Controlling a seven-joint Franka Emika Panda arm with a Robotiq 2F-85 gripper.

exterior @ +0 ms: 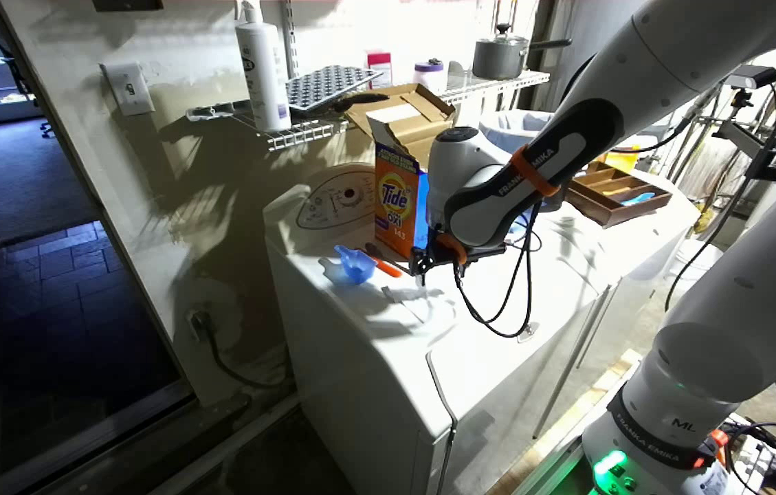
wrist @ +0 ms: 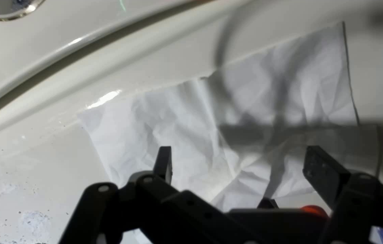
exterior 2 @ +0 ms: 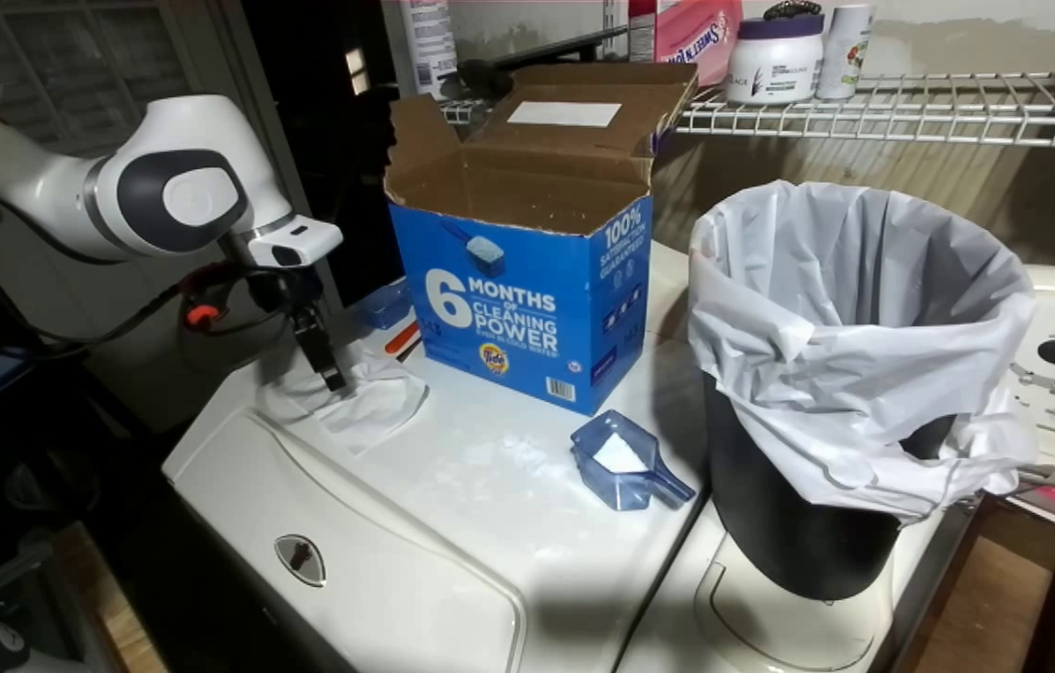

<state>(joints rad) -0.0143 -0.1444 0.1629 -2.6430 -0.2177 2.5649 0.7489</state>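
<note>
Hanging with jaws apart and empty, the gripper [wrist: 238, 157] is above the crumpled white sheet [wrist: 184, 132] near the detergent box [exterior 2: 527, 290]; probably light, limp and easily torn, the sheet seems best pinched at its middle crease.

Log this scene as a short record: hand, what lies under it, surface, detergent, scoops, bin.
Hand: open, gripping nothing
Under it: crumpled white sheet; whether touched, unclear
Surface: white appliance top
Detergent: Tide box, top flaps open
Scoops: blue scoop holding white powder; another blue scoop beside an orange handle
Bin: black bin with white liner
</note>
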